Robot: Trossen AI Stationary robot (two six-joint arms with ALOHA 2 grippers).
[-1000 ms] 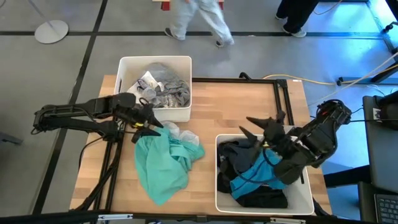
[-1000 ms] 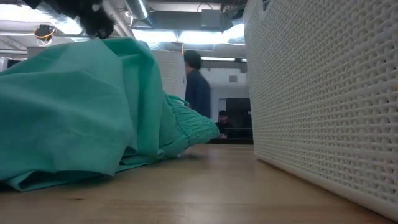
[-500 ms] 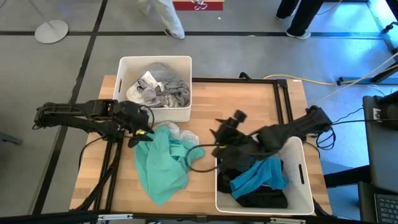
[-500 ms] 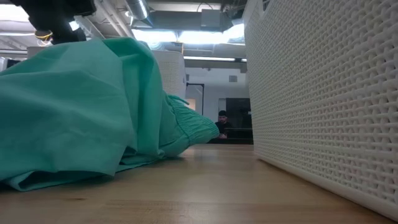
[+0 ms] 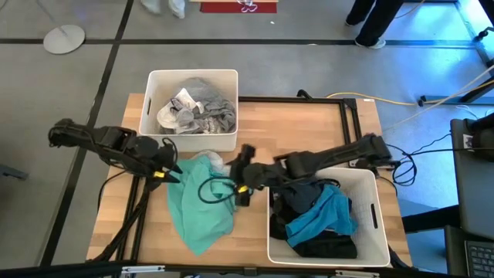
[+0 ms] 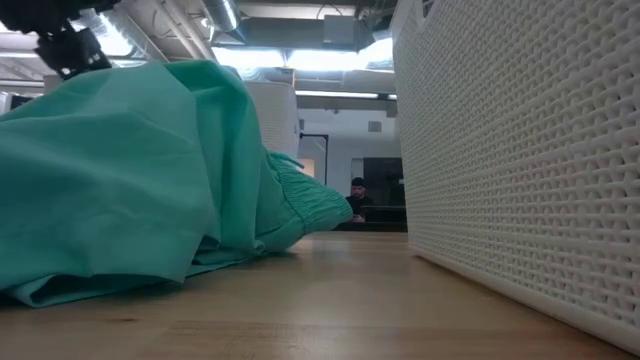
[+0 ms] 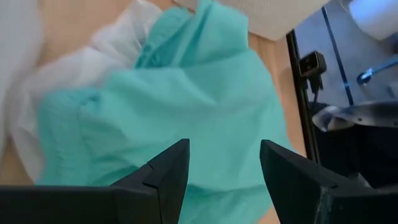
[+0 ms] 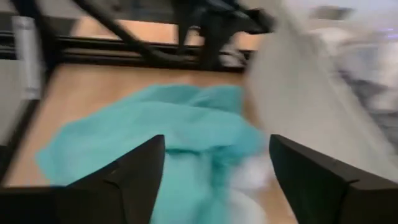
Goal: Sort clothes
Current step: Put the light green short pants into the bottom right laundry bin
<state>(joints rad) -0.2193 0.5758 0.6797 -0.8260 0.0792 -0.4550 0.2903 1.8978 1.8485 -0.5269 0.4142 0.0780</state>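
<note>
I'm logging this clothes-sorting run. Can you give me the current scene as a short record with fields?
left pincer: open, empty, at the mint green garment's edge
right pincer: open, empty, reaching over the same garment
on table: mint green garment, white garment beside it
far bin: white and grey clothes
near bin: black and teal clothes

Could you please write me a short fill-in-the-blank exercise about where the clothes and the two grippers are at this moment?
1. The mint green garment lies on the wooden ____, between the two bins.
2. The right gripper reaches out over the mint green garment with its fingers ____.
3. The teal garment lies in the bin on the table's ____ side in the high view.
4. The left gripper is at the mint green garment's edge, and holds ____.

Missing words: table; open; right; nothing
</note>
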